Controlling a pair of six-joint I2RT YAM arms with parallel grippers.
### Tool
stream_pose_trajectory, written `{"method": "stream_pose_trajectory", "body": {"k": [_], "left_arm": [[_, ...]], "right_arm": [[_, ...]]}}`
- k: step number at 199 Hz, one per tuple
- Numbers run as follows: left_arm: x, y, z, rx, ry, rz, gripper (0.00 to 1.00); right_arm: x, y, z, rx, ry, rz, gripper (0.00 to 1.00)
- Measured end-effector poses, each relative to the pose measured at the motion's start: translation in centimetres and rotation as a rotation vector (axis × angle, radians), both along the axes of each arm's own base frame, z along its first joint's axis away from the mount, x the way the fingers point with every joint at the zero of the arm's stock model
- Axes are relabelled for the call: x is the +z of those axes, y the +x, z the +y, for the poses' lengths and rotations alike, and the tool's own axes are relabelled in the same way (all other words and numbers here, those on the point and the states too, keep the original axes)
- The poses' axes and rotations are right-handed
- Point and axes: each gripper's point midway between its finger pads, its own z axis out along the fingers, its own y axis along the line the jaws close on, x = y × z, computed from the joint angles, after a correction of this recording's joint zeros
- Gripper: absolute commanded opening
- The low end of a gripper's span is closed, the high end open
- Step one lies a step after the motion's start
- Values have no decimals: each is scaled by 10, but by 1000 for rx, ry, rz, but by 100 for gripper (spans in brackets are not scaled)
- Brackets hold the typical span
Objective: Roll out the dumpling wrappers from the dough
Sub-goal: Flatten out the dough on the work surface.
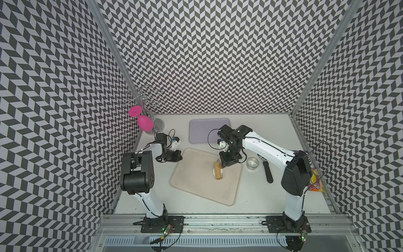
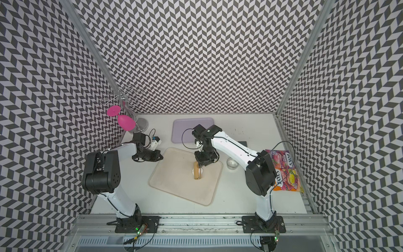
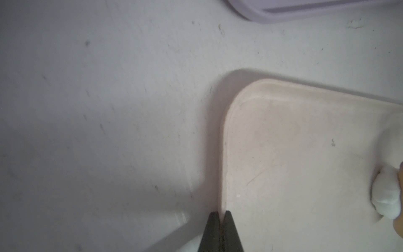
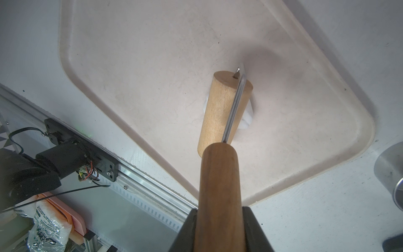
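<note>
The right gripper was clamped on the handle of the roller, whose drum lay on the dough, a lump on the tray. The left gripper, fingers together, sat at the tray's rim; whether it held the rim was unclear. A hard push could slide the tray, or the dough could stick to the drum.

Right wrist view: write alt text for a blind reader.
The right gripper grips a wooden handle, whose pale roller rests on a lump of white dough on the beige tray. A metal ring sits on the table beside it.
</note>
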Motion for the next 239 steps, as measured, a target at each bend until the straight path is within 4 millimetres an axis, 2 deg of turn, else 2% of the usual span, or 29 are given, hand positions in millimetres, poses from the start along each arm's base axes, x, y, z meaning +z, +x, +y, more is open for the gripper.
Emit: {"method": "stream_pose_trajectory", "body": {"k": [239], "left_arm": [[0, 0, 0, 0, 0, 0, 0]], "right_arm": [[-8, 4, 10, 24, 49, 40, 0]]}}
